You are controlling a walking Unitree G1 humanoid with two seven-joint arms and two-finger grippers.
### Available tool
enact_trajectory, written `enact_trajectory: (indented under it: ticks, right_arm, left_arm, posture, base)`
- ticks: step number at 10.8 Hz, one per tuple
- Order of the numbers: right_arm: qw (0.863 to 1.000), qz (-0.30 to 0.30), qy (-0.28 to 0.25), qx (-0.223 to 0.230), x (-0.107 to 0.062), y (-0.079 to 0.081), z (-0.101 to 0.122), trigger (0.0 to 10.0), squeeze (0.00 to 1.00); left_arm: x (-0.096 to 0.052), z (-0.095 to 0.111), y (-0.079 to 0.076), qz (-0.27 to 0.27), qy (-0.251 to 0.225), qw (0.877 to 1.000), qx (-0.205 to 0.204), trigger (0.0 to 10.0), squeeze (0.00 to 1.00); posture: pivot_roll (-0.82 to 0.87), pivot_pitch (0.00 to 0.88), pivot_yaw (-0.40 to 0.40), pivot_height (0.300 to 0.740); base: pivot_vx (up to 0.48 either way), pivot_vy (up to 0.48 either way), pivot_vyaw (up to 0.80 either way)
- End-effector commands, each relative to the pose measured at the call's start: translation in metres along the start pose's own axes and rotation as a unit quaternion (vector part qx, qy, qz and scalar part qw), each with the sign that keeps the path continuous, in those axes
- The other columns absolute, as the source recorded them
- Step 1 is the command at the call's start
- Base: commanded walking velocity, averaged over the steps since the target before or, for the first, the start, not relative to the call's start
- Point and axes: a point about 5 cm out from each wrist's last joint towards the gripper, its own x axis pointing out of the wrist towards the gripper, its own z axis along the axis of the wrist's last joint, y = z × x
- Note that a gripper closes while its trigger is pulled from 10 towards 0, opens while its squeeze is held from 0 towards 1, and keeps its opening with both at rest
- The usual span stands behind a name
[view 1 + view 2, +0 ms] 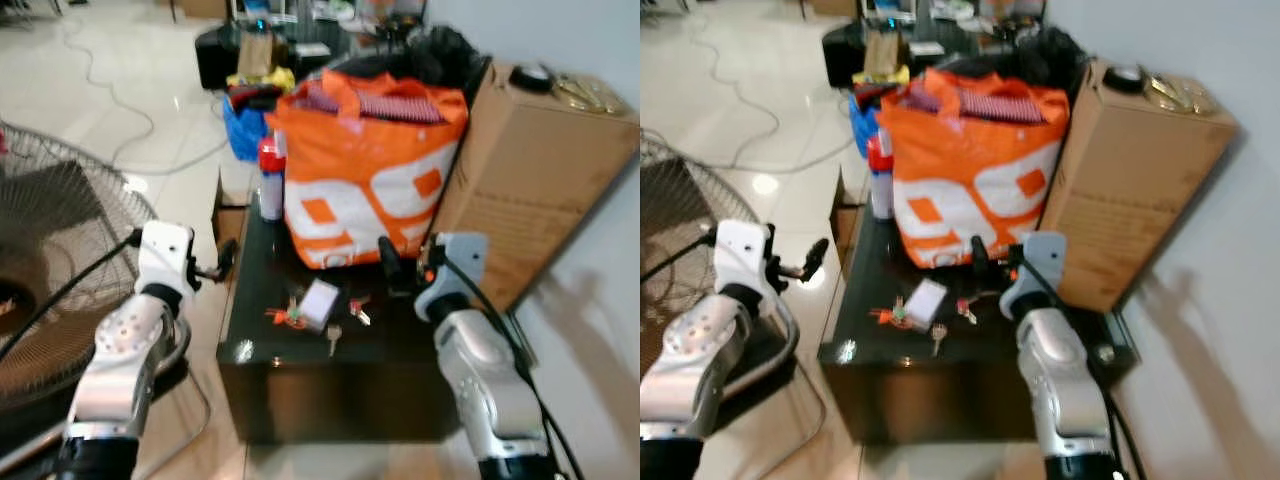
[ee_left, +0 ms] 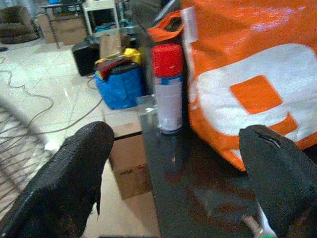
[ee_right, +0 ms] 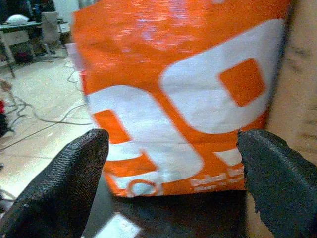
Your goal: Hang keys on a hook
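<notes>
Keys [image 1: 333,338] loose on dark desk [image 1: 250,345], left hand [image 2: 173,183] spread wide, right hand [image 3: 173,183] spread wide, orange bag [image 1: 365,170] behind

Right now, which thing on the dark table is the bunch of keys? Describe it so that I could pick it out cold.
Start at the big orange and white bag standing on the dark table. In front of it lies a small white card. The keys lie flat just to the robot's left of that card, a small cluster with red and green tags, unlike the lone silver key nearer the front edge.
</notes>
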Motion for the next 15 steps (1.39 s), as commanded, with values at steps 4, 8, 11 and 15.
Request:
enact_trajectory:
  ticks: [4,8,11,15]
  right_arm:
    - [1.000,-0.004,0.007,-0.012,-0.004,-0.011,-0.001,10.0,0.00]
    - [0.999,0.027,0.022,-0.025,-0.004,-0.012,-0.003,10.0,0.00]
    - [0.998,0.036,0.029,-0.034,-0.003,-0.013,-0.003,10.0,0.00]
    - [0.998,0.040,0.041,-0.041,-0.003,-0.015,-0.006,10.0,0.00]
  left_arm:
    - [0.004,0.006,-0.014,-0.024,-0.014,1.000,0.001,10.0,0.00]
    - [0.002,0.001,-0.014,-0.054,0.006,0.998,0.027,10.0,0.00]
    - [-0.003,-0.004,-0.015,-0.093,0.012,0.995,0.041,10.0,0.00]
    - [-0.006,-0.004,-0.011,-0.114,0.009,0.993,0.022,10.0,0.00]
  posture:
    - [0.00,0.000,-0.048,0.740]
    - [0.01,0.000,-0.072,0.740]
    - [0.01,0.000,-0.090,0.740]
    - [0.02,0.000,-0.096,0.740]
  base:
    - [0.333,0.000,0.00]
    - [0.069,0.000,0.00]
    - [0.000,0.000,0.00]
    - [0.000,0.000,0.00]
